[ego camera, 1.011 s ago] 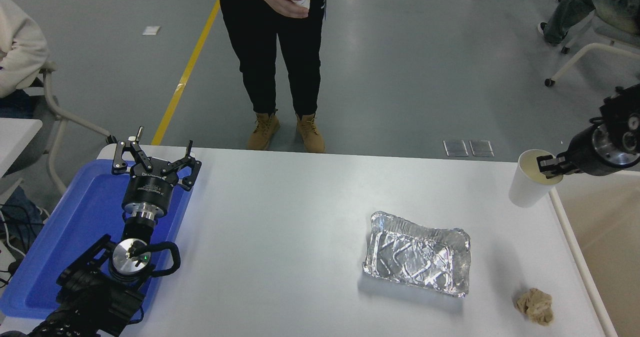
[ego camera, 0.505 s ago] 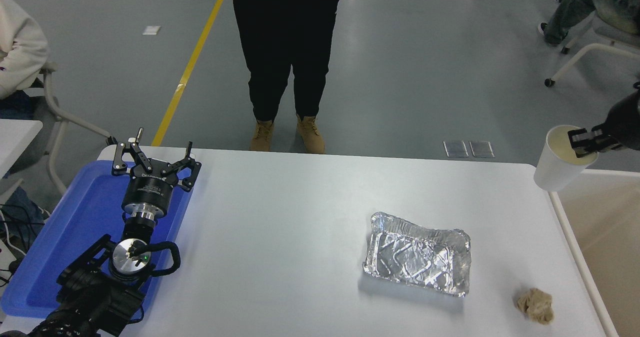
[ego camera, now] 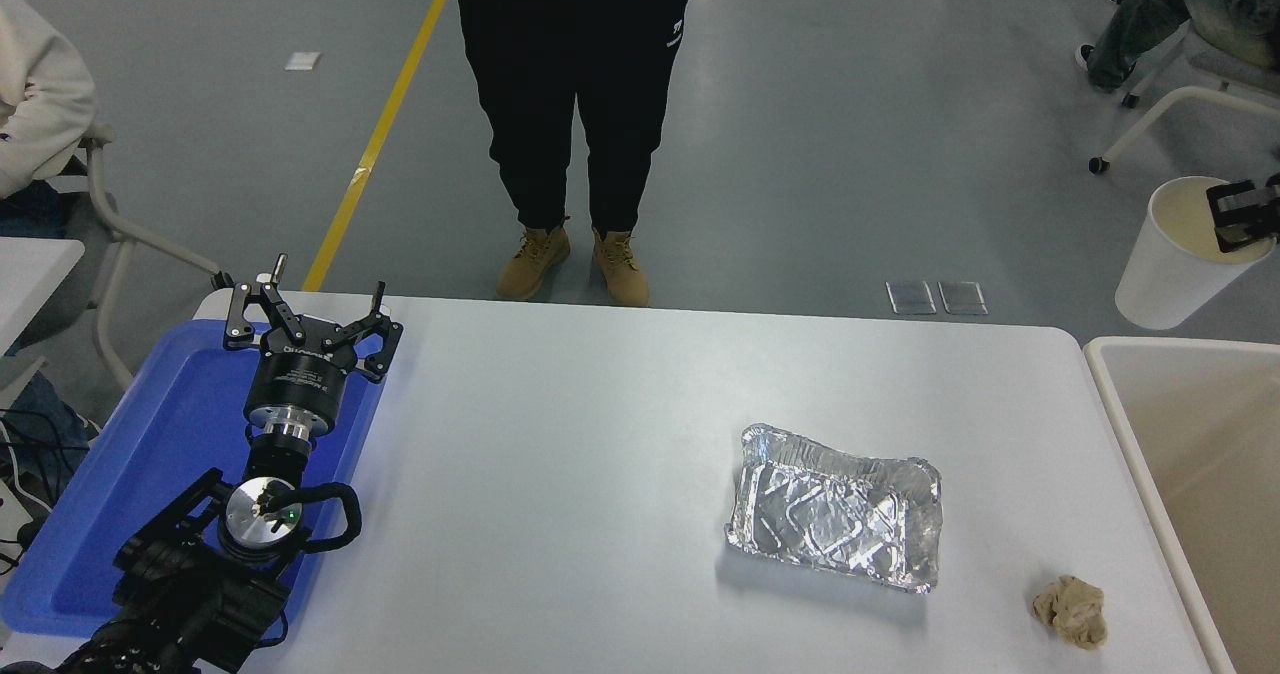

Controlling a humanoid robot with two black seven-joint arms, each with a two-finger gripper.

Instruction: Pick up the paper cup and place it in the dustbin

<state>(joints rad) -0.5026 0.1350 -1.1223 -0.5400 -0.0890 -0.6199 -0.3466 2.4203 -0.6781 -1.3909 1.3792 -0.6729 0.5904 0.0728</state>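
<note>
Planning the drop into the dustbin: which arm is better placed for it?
The right. Its claw already grips the paper cup by the rim, raised at the far end of the dustbin. The left claw is parked over the blue tray.

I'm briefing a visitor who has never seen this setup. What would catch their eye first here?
Probably the paper cup held in the air at the far right edge, pinched at its rim by the right gripper, beyond the dustbin beside the table. Next, the shiny foil tray on the white table, and the left gripper parked with jaws spread over the blue tray.
</note>
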